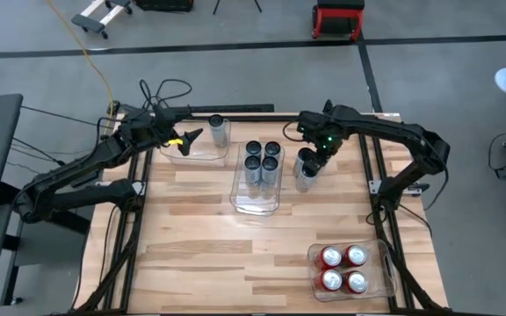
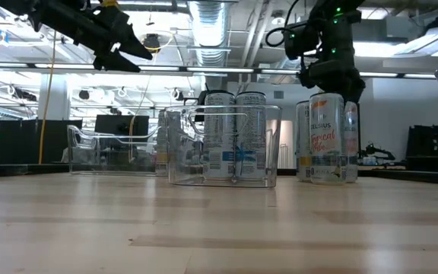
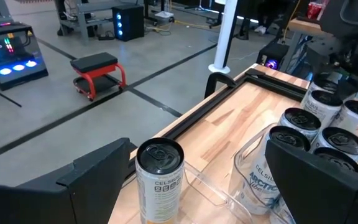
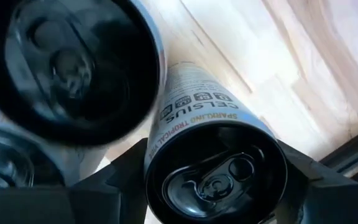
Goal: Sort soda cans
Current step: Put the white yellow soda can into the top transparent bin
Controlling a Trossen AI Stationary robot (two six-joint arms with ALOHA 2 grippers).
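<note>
**Right gripper straddles a loose can beside the middle bin**

The right gripper (image 1: 308, 165) is down over a small cluster of cans (image 1: 305, 168) standing on the bare table (image 1: 191, 254), just beside the middle bin (image 1: 257, 204). In the right wrist view its two fingers (image 4: 120, 177) sit on either side of one white can (image 4: 215, 171), upright with its pull-tab top facing the camera. The fingers flank the can closely and already press its sides. Coming straight down over the top looks like the sensible approach, since neighbouring cans stand touching it and leave little room from the side.

The sorting appears well along. Four red cans (image 1: 343, 268) fill the bin (image 1: 385, 279) at the near right corner of the table, grouped by colour. Four dark-topped cans (image 1: 262, 160) stand packed in the middle bin. The cluster under the right gripper is still outside any bin, so these seem to be the ones left to place.

The left gripper (image 1: 185, 139) hangs above the far-left bin (image 1: 196, 155) with its fingers (image 3: 98, 174) spread wide and holding nothing. One can (image 1: 219, 132) stands upright at that bin, close ahead of the fingers. This bin is probably meant for the remaining cans.
</note>
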